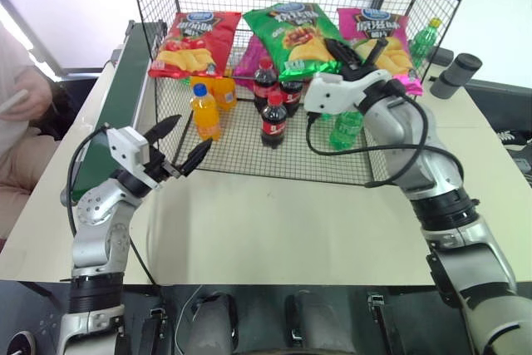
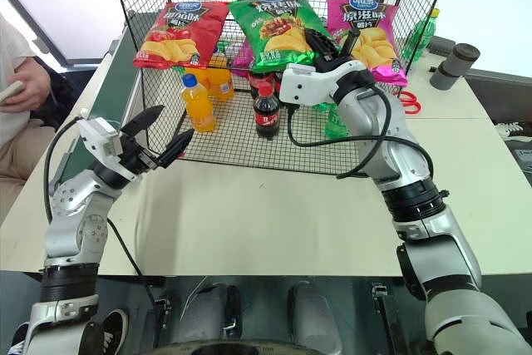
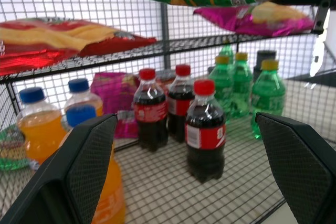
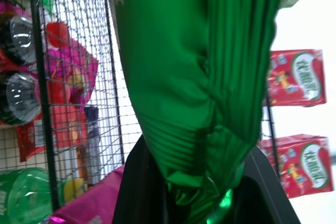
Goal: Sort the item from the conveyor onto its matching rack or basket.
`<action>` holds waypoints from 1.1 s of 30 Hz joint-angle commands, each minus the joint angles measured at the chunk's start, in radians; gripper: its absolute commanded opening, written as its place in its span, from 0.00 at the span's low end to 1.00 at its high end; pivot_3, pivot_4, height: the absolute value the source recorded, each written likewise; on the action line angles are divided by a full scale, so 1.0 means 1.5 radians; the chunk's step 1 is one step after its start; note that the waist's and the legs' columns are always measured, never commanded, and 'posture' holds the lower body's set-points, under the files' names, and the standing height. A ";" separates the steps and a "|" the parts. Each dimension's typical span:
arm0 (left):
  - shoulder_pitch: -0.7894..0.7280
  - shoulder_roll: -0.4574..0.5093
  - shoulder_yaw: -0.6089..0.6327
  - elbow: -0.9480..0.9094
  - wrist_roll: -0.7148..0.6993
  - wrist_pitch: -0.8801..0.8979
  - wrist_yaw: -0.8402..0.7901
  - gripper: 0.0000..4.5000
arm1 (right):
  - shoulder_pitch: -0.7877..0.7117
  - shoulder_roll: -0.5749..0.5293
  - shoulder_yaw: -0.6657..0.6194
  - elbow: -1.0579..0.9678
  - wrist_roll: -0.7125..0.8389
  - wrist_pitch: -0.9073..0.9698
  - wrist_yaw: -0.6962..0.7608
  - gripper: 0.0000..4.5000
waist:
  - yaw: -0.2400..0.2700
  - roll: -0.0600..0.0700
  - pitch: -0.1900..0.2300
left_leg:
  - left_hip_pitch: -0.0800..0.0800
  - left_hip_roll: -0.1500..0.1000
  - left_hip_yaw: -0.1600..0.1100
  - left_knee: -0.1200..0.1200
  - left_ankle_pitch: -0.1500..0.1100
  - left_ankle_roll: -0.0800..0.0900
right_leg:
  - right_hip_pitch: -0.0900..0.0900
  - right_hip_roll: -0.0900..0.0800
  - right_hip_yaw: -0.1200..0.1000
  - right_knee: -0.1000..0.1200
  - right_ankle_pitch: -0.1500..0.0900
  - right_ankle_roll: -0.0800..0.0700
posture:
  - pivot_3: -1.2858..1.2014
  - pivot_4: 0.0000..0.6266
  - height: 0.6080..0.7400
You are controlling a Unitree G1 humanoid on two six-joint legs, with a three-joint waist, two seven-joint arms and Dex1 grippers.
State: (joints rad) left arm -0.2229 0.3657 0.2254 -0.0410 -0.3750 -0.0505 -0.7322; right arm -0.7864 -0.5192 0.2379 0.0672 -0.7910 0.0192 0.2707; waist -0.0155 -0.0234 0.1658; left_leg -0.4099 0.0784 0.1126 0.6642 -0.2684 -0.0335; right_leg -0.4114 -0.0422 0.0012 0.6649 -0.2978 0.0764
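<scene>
Right wrist cam: green bag (image 4: 199, 77) crimped between the right gripper's (image 4: 202, 203) fingers, red cartons (image 4: 296, 77) behind the rack mesh. Head cam doesn't show the pinch, but shows the bag lying on the rack's (image 1: 249, 151) shelf between red bag (image 1: 193, 41) and pink bag (image 1: 376, 32), right arm reaching in, jaws clenched on its lower edge. Left gripper (image 1: 179, 145) released, jaws wide, held in front of the rack near the conveyor (image 1: 125, 89), pointing at cola bottles (image 3: 205, 129).
</scene>
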 commanded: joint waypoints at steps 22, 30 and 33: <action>0.014 -0.029 -0.071 -0.082 0.073 -0.027 0.113 1.00 | -0.123 0.119 0.013 0.170 0.047 0.121 -0.081 0.08 | -0.004 0.000 0.000 | 0.000 0.001 0.000 0.000 0.000 0.000 | 0.000 0.000 0.000 0.001 0.000 0.000 | 0.52 0.24 1.00; 0.011 -0.024 -0.080 -0.096 0.076 -0.016 0.123 1.00 | -0.126 0.127 0.014 0.174 0.062 0.137 -0.075 0.38 | -0.003 0.000 0.000 | 0.000 0.000 0.000 0.000 0.000 0.000 | 0.000 0.000 0.000 0.001 0.000 0.000 | 0.52 0.24 1.00; 0.013 -0.022 -0.081 -0.098 0.077 -0.013 0.125 1.00 | -0.124 0.130 0.014 0.162 0.079 0.140 -0.056 0.69 | -0.004 0.000 0.000 | 0.000 0.000 0.000 0.000 0.000 0.000 | 0.000 0.000 0.000 0.001 0.000 0.000 | 0.52 0.24 1.00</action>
State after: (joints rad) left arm -0.1984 0.3250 0.1023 -0.1449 -0.2610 -0.0675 -0.5538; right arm -0.9478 -0.3306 0.2653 0.3456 -0.6921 0.2270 0.1707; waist -0.0210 -0.0232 0.1658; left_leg -0.4099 0.0792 0.1128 0.6639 -0.2683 -0.0336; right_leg -0.4119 -0.0416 0.0011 0.6659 -0.2977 0.0765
